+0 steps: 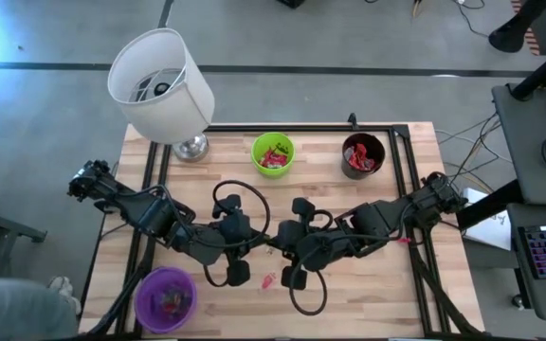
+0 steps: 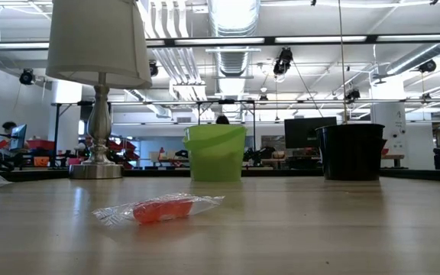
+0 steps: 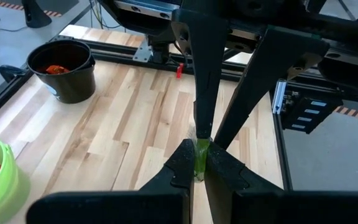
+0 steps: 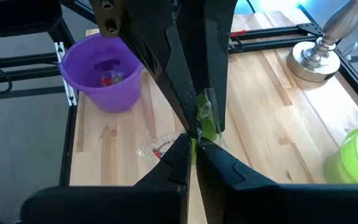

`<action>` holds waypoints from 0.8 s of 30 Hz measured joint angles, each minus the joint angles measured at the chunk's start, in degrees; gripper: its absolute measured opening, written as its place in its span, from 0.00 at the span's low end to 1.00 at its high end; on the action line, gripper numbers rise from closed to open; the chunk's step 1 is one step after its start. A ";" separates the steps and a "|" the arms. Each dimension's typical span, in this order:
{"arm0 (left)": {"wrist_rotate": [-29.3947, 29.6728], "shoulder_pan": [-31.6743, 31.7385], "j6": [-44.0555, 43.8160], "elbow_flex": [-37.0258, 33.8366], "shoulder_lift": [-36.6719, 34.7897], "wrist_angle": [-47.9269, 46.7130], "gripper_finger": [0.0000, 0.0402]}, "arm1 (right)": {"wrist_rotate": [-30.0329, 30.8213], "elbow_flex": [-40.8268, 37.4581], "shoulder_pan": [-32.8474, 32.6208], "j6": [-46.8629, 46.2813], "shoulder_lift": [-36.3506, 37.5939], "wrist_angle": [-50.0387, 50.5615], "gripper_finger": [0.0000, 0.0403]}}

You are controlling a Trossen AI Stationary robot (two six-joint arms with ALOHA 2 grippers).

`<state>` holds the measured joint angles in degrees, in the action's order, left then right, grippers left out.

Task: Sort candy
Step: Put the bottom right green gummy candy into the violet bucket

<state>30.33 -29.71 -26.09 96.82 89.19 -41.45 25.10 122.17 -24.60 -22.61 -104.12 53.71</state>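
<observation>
- Both arms meet over the middle of the table (image 1: 387,284). The left gripper (image 3: 199,167) and the right gripper (image 4: 193,144) are each clamped on the same small green candy (image 3: 199,158), tip to tip.
- That green candy hangs between the two pairs of fingers, above the wood, pinched at opposite ends of its wrapper.
- A second piece, a red candy (image 2: 161,209) in a clear wrapper, lies loose on the table just below the grippers.
- Three cups stand around: a green cup (image 1: 273,154) and a black cup (image 1: 363,156) at the far edge, both with red pieces inside, and a purple cup (image 1: 165,298) at the near left corner with a few sweets.
- Risk: with both grippers pinching one thin wrapper, a pull by either arm could tear it or snap it free, so the sweet drops.
- Risk: if one side lets go before the other has a sure hold, the candy could fall beside the red one.
- Risk: the fingers sit very close; a small sideways move could knock them together.
- The lamp (image 1: 162,83) stands near the green cup, in the way of a wide swing.
</observation>
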 joint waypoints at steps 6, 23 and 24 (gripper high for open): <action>0.08 0.00 0.13 0.00 -0.05 -0.06 0.01 | -0.25 -0.06 0.43 0.77 0.00 -0.44 0.03; -0.07 -0.02 0.01 0.00 -0.11 -0.01 0.01 | -2.63 -0.07 1.01 0.77 0.00 -0.57 0.03; -0.14 -0.02 -0.01 0.00 -0.11 -0.01 0.01 | -2.62 -0.07 1.01 0.77 0.00 -0.57 0.03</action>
<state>30.19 -29.74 -26.10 96.82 89.08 -41.46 22.48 122.10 -23.59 -21.85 -104.12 53.15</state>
